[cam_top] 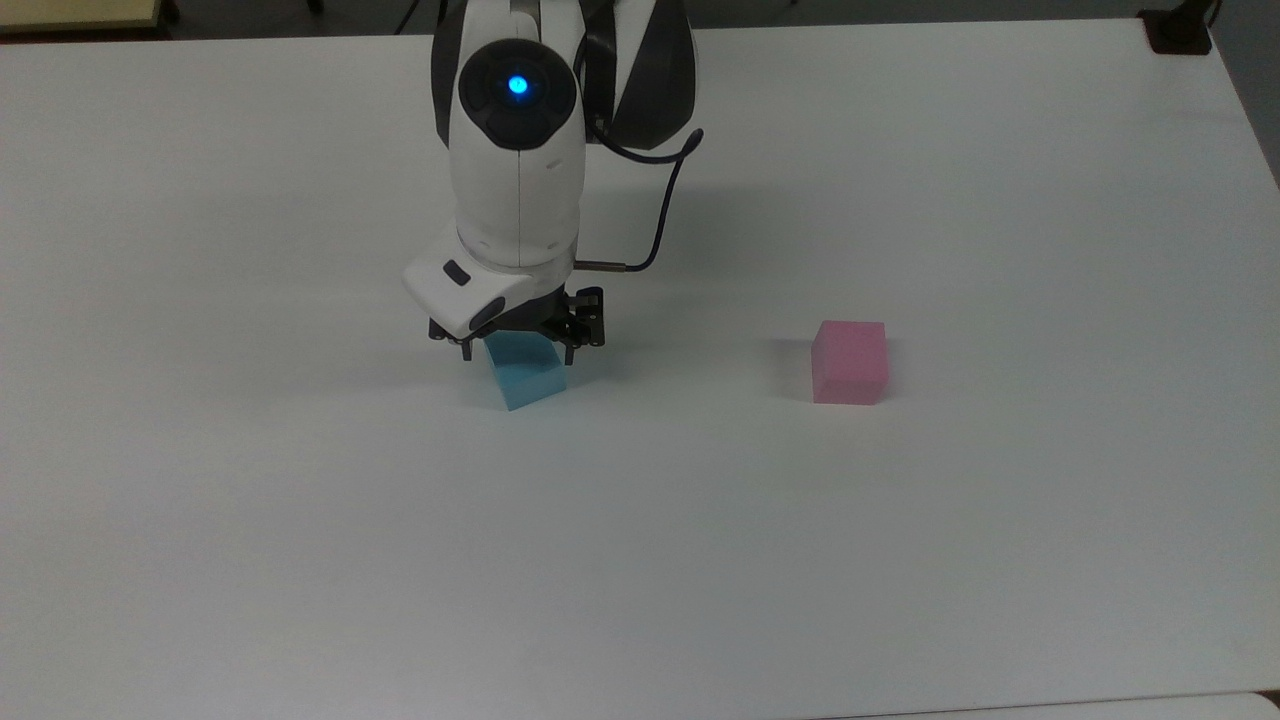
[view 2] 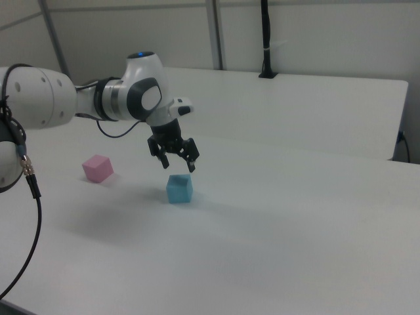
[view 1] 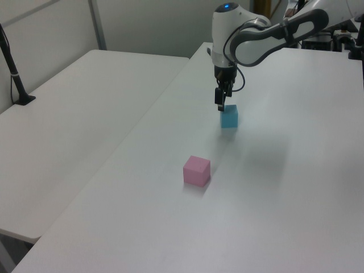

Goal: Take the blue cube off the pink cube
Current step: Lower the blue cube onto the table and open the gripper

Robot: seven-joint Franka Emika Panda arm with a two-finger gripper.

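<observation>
White table [cam_top: 300,560]: one blue cube [cam_top: 527,373], one pink cube [cam_top: 850,362]; gripper [view 2: 177,162] spread.

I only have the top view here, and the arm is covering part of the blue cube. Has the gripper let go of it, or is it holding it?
Observer: Let go. In the right view the gripper is open and hangs above the blue cube, with a gap between them.
Operator: Is the cube sitting flat on the table?
Observer: Yes, in the left view the blue cube rests flat on the table.
Operator: And it's clear of the pink cube?
Observer: Yes. In the left view the pink cube stands apart from it, with bare table between them.
</observation>
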